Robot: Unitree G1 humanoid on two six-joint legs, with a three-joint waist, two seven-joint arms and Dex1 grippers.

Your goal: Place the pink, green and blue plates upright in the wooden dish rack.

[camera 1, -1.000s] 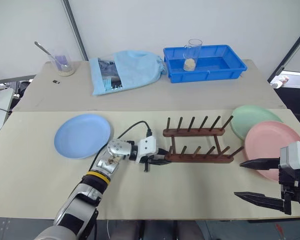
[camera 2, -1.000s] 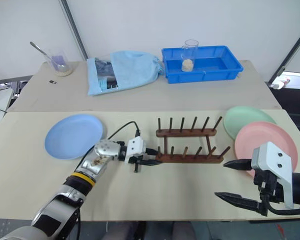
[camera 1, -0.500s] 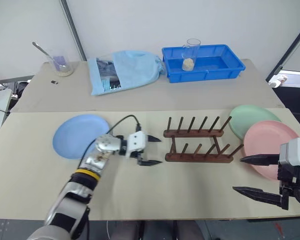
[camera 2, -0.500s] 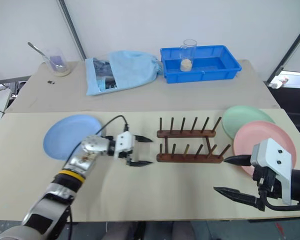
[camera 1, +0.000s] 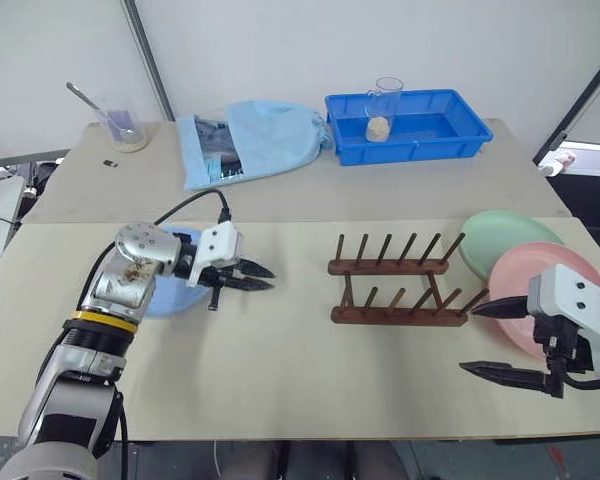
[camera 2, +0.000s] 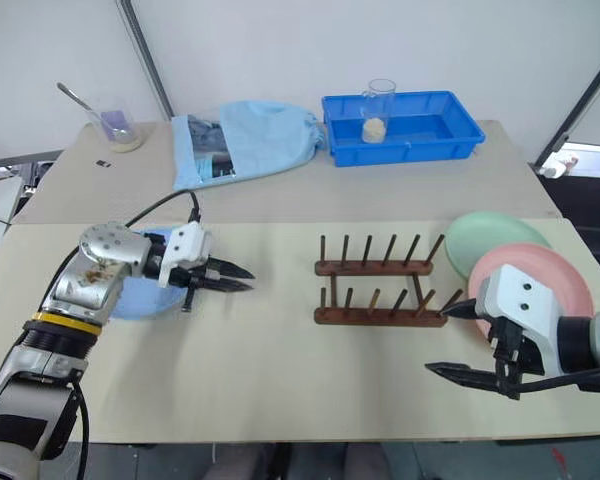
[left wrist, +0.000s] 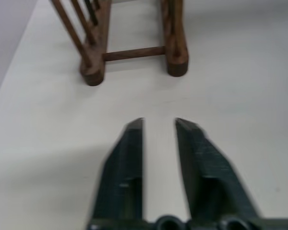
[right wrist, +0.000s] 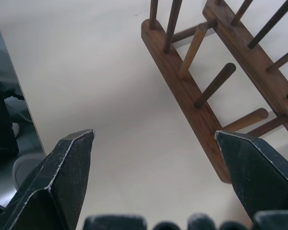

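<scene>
The wooden dish rack (camera 1: 400, 290) stands bare at the table's middle, its pegs upright. The blue plate (camera 1: 173, 297) lies flat to its left, partly hidden under my left hand. My left gripper (camera 1: 263, 279) hovers above that plate's right edge, open and empty, pointing toward the rack (left wrist: 134, 48). The green plate (camera 1: 500, 240) and the pink plate (camera 1: 525, 290) lie flat at the right, overlapping. My right gripper (camera 1: 472, 338) hangs wide open just right of the rack's end (right wrist: 197, 96), in front of the pink plate, nothing between its fingers (right wrist: 62, 182).
On the far table stand a blue plastic tray (camera 1: 450, 135) with a glass inside, a light blue cloth bag (camera 1: 250, 140) and a beaker with a spoon (camera 1: 120, 125). The table's front edge runs close below my right gripper.
My left gripper pulled away from the rack's left end, rose and swung left over the blue plate, opening on the way. The right gripper edged slightly toward the rack.
</scene>
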